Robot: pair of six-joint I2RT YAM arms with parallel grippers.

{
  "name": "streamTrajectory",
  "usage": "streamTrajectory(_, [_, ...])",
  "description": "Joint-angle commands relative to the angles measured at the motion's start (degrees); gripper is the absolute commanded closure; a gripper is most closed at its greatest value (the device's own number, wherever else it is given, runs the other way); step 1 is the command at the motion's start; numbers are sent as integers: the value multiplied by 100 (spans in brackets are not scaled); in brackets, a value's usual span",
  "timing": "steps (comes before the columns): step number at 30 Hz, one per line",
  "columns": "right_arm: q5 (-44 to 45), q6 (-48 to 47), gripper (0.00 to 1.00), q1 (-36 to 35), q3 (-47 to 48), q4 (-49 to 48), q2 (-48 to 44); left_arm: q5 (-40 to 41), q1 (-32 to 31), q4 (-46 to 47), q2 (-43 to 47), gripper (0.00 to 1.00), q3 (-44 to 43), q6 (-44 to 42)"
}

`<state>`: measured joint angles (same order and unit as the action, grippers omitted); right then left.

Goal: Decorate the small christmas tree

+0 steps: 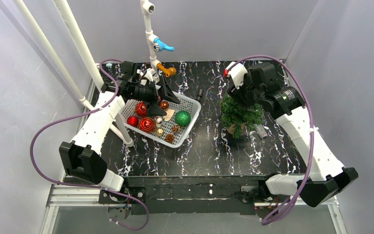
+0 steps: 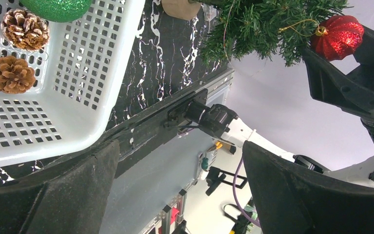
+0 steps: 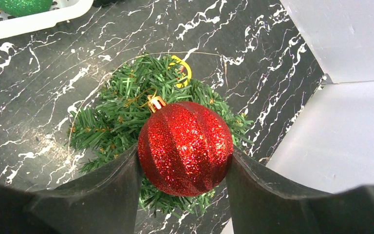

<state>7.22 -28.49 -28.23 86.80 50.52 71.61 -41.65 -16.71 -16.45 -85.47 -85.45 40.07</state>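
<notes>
Right pincer (image 3: 184, 153) grips 1 red ball (image 3: 185, 141) just above the tree (image 3: 109, 117); lower gently until its loop (image 3: 148, 97) catches there. Left pincer (image 2: 180, 151) hangs released.

This is a robotics lab cell, no question: a left arm (image 1: 97, 126) and a right arm (image 1: 307, 141), both white and black, sit bolted at the near edge of a black marble-patterned tabletop (image 1: 209, 151), with a purple cable (image 1: 32, 146) looping off to the side. Plain pale panels (image 1: 24, 73) box the bench in. A white pipe frame (image 1: 80, 46) rises at the back carrying a blue clamp (image 1: 162, 46) and an orange clamp (image 1: 167, 71), and a bare aluminium rail (image 1: 73, 196) runs along the front.
</notes>
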Motion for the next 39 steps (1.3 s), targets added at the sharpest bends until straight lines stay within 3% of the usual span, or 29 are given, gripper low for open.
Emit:
streamTrajectory(1, [89, 0, 86, 63, 19, -63, -273, -291, 51, -212, 24, 2, 62, -25])
streamTrajectory(25, [214, 49, 88, 245, -509, -113, -574, -387, 61, -98, -308, 2, -58, 92])
streamTrajectory(39, [-150, 199, 90, 244, -66, 201, -595, -397, 76, -148, -415, 2, -77, 62])
